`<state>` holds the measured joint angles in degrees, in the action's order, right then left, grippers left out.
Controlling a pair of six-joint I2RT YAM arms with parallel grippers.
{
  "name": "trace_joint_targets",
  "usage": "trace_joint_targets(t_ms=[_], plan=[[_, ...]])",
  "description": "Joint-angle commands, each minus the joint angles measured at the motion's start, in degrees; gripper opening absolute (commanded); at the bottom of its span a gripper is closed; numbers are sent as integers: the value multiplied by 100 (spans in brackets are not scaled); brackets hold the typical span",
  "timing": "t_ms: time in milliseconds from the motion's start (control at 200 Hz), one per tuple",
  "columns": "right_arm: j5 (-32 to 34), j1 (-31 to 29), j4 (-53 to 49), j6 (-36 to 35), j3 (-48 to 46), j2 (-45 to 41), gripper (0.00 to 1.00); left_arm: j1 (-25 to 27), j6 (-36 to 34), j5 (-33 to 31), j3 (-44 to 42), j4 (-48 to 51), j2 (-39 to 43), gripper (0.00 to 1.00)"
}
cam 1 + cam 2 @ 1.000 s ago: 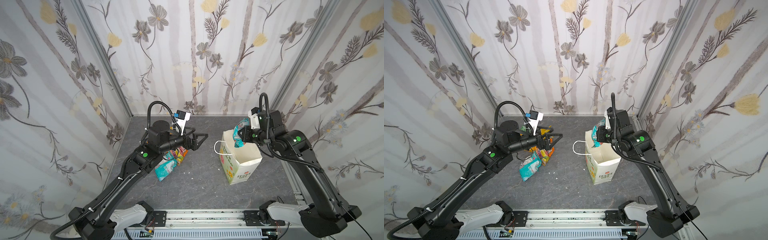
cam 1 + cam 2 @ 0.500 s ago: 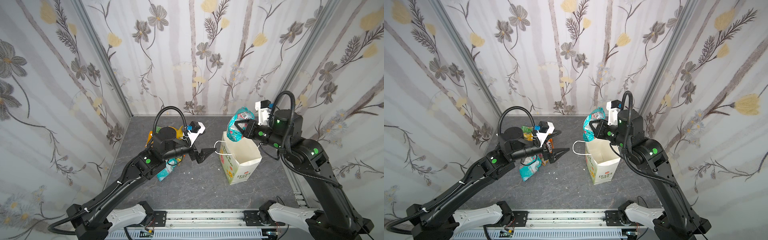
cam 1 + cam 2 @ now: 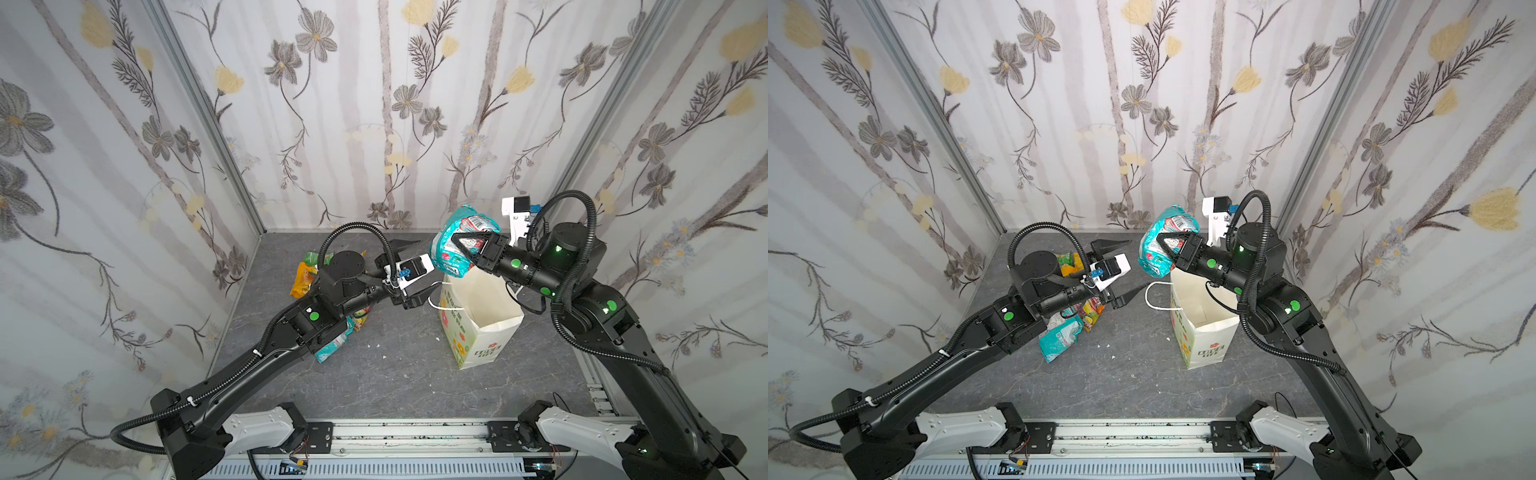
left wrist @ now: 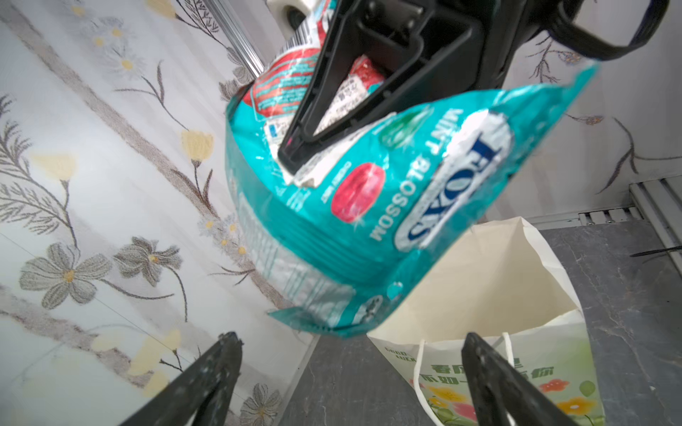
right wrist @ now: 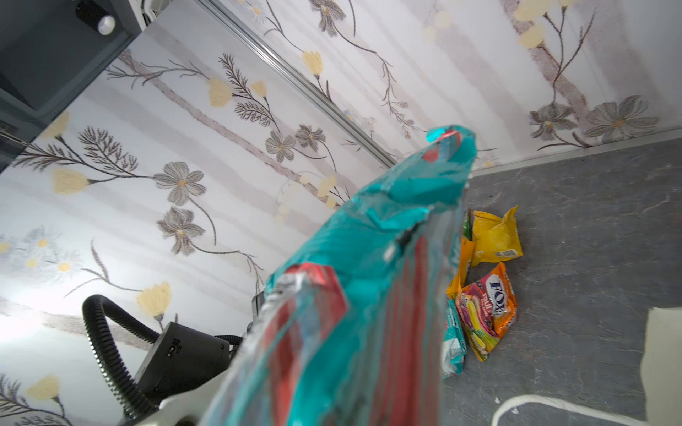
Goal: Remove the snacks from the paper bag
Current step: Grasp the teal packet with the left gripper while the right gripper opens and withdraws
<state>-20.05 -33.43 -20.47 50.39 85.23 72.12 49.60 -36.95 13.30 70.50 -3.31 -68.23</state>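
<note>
My right gripper (image 3: pixel 457 245) (image 3: pixel 1163 242) is shut on a teal-white snack packet (image 3: pixel 451 253) (image 3: pixel 1154 253) (image 4: pixel 369 221) (image 5: pixel 350 295), held in the air above the far-left rim of the white paper bag (image 3: pixel 478 332) (image 3: pixel 1200 336) (image 4: pixel 498 291). The bag stands upright and open. My left gripper (image 3: pixel 430 263) (image 3: pixel 1140 263) (image 4: pixel 350 337) is open, just left of the packet, its fingers apart from it and holding nothing. In the right wrist view the packet hides the fingers. Other snacks (image 3: pixel 332 347) (image 3: pixel 1059 336) (image 5: pixel 487 306) lie in a pile at the left.
The bag's white cord handle (image 3: pixel 440 305) hangs out toward my left gripper. A yellow packet (image 5: pixel 494 239) lies at the far end of the pile. Flowered walls close in three sides. A metal rail (image 3: pixel 395 434) runs along the front edge. Small crumbs dot the grey table (image 3: pixel 395 374).
My right gripper has lifted the teal-white packet out of the bag and carried it left. My left arm has swung from the pile toward the bag, its gripper still open.
</note>
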Motion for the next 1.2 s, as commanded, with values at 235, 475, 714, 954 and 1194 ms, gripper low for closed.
trace_joint_targets(t_ms=[235,475,714,954,1194], plan=[[-428,-116,1109,498,-225,118,0,216,-1085,-780,159,-716,-226,77],[-526,-128,918,463,-207,250,5,226,-1243,-843,208,-529,-167,46],[-392,-135,698,363,-59,270,34,224,-1240,-875,194,-477,-104,18],[-213,-137,570,75,249,211,60,223,-1086,-956,183,-436,-60,0],[133,-114,746,-340,433,-87,94,191,-323,-1248,271,-460,96,0]])
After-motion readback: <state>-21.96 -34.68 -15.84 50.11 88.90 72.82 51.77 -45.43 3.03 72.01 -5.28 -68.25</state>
